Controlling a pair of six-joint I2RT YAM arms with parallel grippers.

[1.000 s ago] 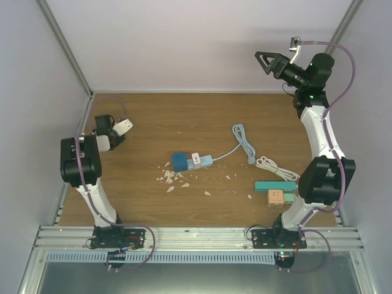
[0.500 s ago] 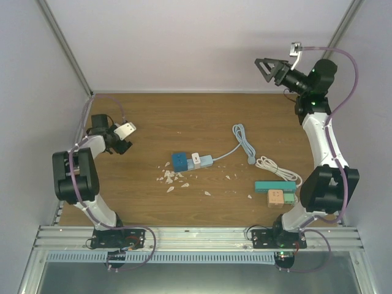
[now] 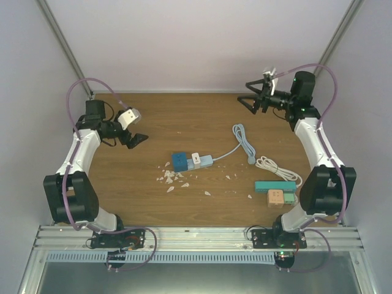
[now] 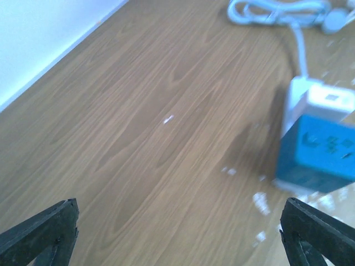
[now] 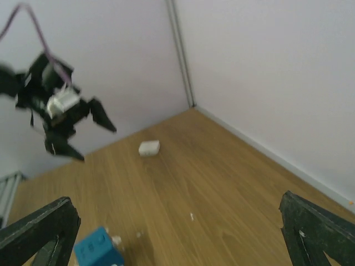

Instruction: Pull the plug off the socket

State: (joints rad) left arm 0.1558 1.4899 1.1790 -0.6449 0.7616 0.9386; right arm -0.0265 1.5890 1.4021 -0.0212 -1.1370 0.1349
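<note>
The socket is a pale blue power strip in the middle of the table, with a blue cube and a white plug (image 3: pixel 195 160) on it. A pale grey cable (image 3: pixel 242 141) runs from there to a coil. In the left wrist view the blue cube (image 4: pixel 319 152) lies at the right with the white plug (image 4: pixel 310 100) behind it. My left gripper (image 3: pixel 131 136) hovers open to the left of the cube, apart from it, and the bare tabletop shows between its fingers (image 4: pixel 47 227). My right gripper (image 3: pixel 250 95) hangs open high over the back right, holding nothing. The cube (image 5: pixel 97 249) is far below it.
White scraps (image 3: pixel 174 179) litter the wood in front of the cube. A teal bar (image 3: pixel 274 185), an orange block (image 3: pixel 275 197) and a white cable coil (image 3: pixel 275 166) lie near the right arm. A small white block (image 5: pixel 148 148) sits near the back left wall.
My left gripper has opened and its arm has stretched out over the table towards the cube. My right arm has swung left and lower, with its jaws still open.
</note>
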